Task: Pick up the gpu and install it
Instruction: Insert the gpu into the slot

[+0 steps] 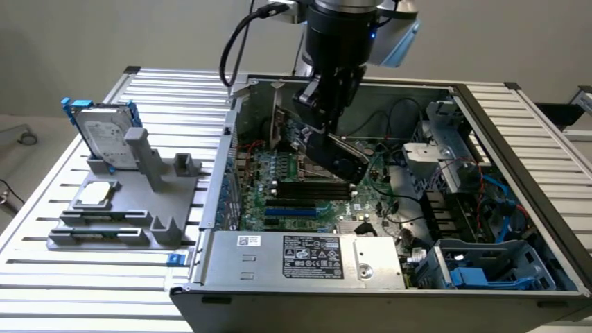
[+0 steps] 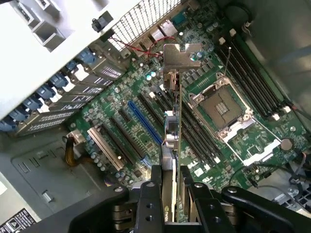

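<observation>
My gripper (image 1: 321, 111) hangs inside the open computer case (image 1: 222, 180), shut on the gpu (image 1: 335, 156). The gpu is a slim black card, tilted, held above the green motherboard (image 1: 291, 177). In the wrist view the gpu (image 2: 170, 141) shows edge-on, with its silver end bracket (image 2: 181, 54) at the far end, pointing toward the case's rear wall. The gripper (image 2: 170, 194) clamps the card from both sides with black fingers (image 2: 148, 201). The card hovers over the memory slots; I cannot tell whether it touches the board.
A silver hard drive in a blue-edged frame (image 1: 104, 135) and a small silver processor chip (image 1: 97, 195) sit on a grey fixture (image 1: 120, 208) at the exterior view's left. Inside the case are the empty CPU socket (image 2: 223, 109), the power supply (image 1: 306, 258), cables and drive bays (image 1: 481, 267).
</observation>
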{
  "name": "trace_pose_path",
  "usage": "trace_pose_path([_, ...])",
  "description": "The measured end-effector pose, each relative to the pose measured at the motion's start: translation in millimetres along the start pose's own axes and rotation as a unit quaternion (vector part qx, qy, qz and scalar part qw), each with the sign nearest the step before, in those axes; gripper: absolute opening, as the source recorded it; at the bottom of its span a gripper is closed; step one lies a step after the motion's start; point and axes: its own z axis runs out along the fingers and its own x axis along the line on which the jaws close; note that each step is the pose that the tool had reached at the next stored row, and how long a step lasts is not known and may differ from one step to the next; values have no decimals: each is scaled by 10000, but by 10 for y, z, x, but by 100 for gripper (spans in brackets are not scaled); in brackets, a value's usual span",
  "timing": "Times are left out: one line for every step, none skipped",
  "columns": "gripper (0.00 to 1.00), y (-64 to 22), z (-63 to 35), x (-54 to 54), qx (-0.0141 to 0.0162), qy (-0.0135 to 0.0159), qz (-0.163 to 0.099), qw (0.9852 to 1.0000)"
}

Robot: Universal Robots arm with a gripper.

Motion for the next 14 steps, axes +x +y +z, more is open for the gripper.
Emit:
trace_pose_path([26, 0, 4, 0, -4, -18, -74, 10000])
trace_pose_path([26, 0, 8, 0, -11, -45, -141, 9999])
trace_pose_path([26, 1, 11, 0, -22, -76, -204, 9998])
trace_pose_path([26, 1, 14, 0, -32, -106, -266, 9996])
trace_pose_path([26, 1, 17, 0, -44, -138, -328, 9994])
trace_pose_path([26, 1, 20, -1, -56, -167, -389, 9991])
trace_pose_path([26, 1, 23, -1, -66, -192, -456, 9988])
trace_pose_path([26, 1, 30, -1, -73, -211, -542, 9983])
trace_pose_path([26, 1, 38, -2, -76, -221, -631, 9977])
trace_pose_path([26, 1, 45, -2, -79, -229, -721, 9971])
trace_pose_path([26, 1, 54, -2, -80, -237, -810, 9964])
trace_pose_path([26, 1, 64, -3, -79, -243, -901, 9956])
trace_pose_path([26, 2, 75, -3, -79, -248, -989, 9948])
trace_pose_path([26, 2, 85, -4, -78, -253, -1079, 9938])
